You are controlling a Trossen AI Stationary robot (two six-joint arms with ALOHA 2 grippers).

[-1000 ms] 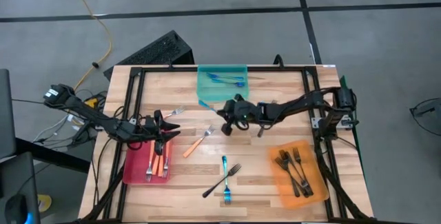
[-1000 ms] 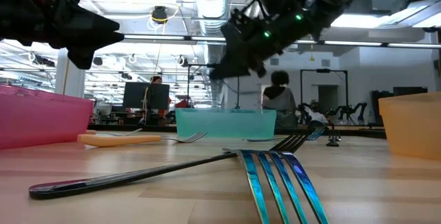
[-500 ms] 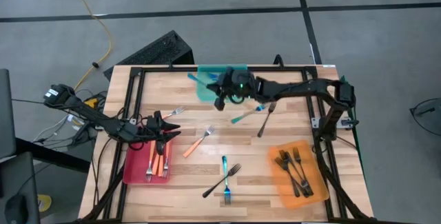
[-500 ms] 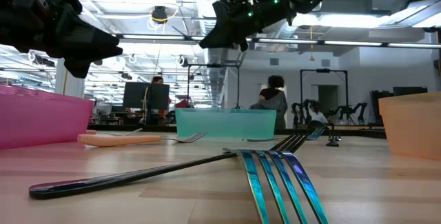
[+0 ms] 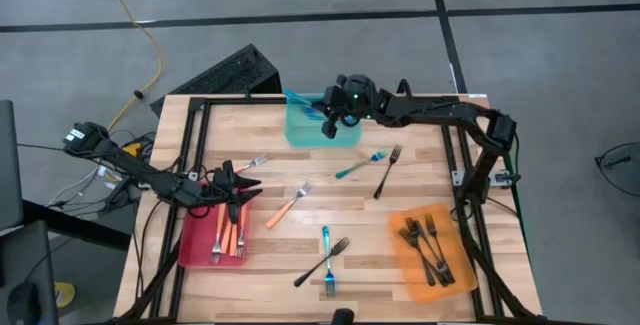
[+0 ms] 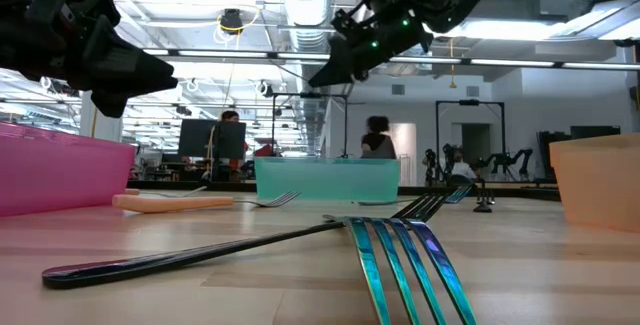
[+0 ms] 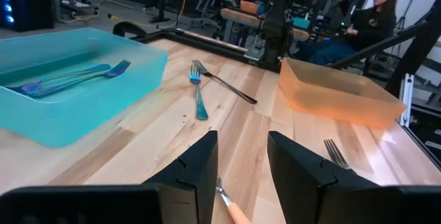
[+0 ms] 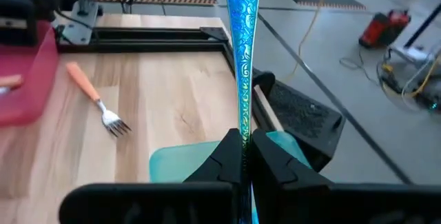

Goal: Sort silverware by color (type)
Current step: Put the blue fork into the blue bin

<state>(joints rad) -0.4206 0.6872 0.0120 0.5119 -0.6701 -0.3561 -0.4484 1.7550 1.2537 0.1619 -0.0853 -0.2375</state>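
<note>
My right gripper [image 5: 322, 111] hangs over the teal tray [image 5: 322, 130] at the table's far edge, shut on a blue fork [image 5: 295, 98] that sticks out toward the left. In the low view it [image 6: 325, 73] is high above the table. The tray holds more blue forks [image 7: 69, 78]. My left gripper [image 5: 242, 187] stands open over the red tray's [image 5: 200, 245] far corner, above an orange-handled fork [image 7: 231, 211]. Loose forks lie flat on the wood: orange [image 5: 288, 205], blue [image 5: 358, 166] and dark [image 5: 386, 171]. My right gripper pinches the blue fork's shaft [image 8: 242, 136] between its two fingers [image 8: 224, 158]. The fingers lie along the fork, nearly level, coming from the table's right. The patterned handle [image 8: 242, 24] sticks out past the fingertips; the other end is hidden by the gripper. The fork is lifted clear.
An orange tray [image 5: 445, 280] at the near right holds dark forks [image 5: 425, 245]. The red tray holds orange forks [image 5: 228, 235]. A blue fork [image 5: 326, 255] and a dark fork [image 5: 322, 262] cross near the front edge. A black frame [image 5: 190, 115] borders the table.
My right gripper has risen from the middle of the table and swung toward the far edge, carrying the blue fork up over the teal tray and rolling its wrist on the way. A blue fork and a dark fork it had covered now show.
</note>
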